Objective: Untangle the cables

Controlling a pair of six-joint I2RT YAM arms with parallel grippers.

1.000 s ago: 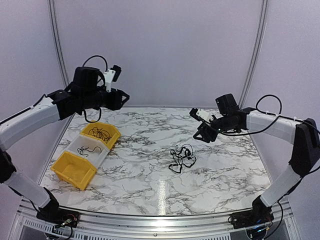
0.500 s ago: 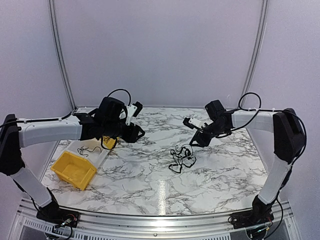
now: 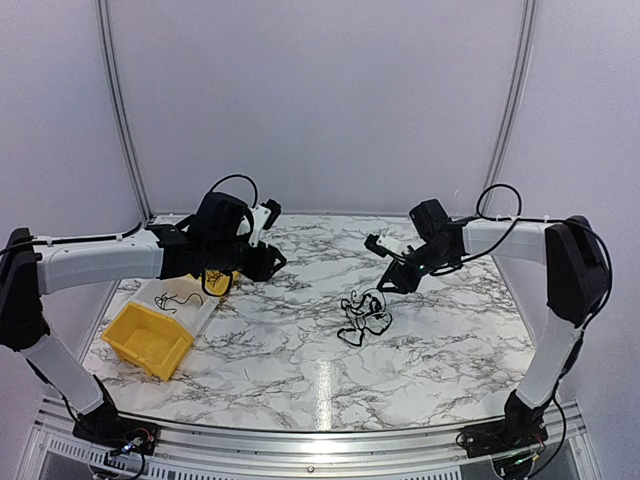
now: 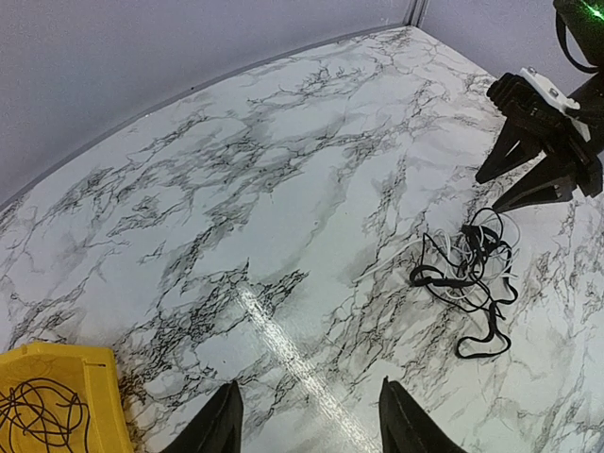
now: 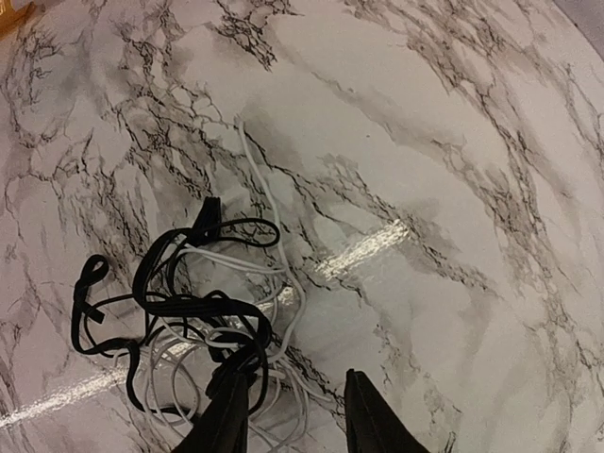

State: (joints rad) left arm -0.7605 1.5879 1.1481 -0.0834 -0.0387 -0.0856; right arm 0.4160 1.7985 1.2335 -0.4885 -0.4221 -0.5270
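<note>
The cables are a tangled clump of thin black and white wires [image 3: 363, 315] lying on the marble table near its middle. The clump also shows in the left wrist view [image 4: 467, 278] and the right wrist view [image 5: 189, 302]. My right gripper [image 3: 393, 282] is open and empty, hovering just above the clump's far right edge. In its own view [image 5: 297, 420] the left finger [image 5: 231, 411] overlaps a black loop. My left gripper [image 3: 268, 264] is open and empty, well left of the clump, with bare marble between its fingertips [image 4: 311, 429].
Three bins stand in a row at the left: a yellow one [image 3: 148, 342], a white one [image 3: 200, 312] holding a loose cable, and a yellow one [image 3: 220, 284] mostly hidden by the left arm. That last bin, with a coiled cable in it, shows in the left wrist view [image 4: 94, 377].
Over the last second both arms swung in and down toward the table's middle, the left from above the bins, the right up to the clump. In the last half second, almost nothing moved.
</note>
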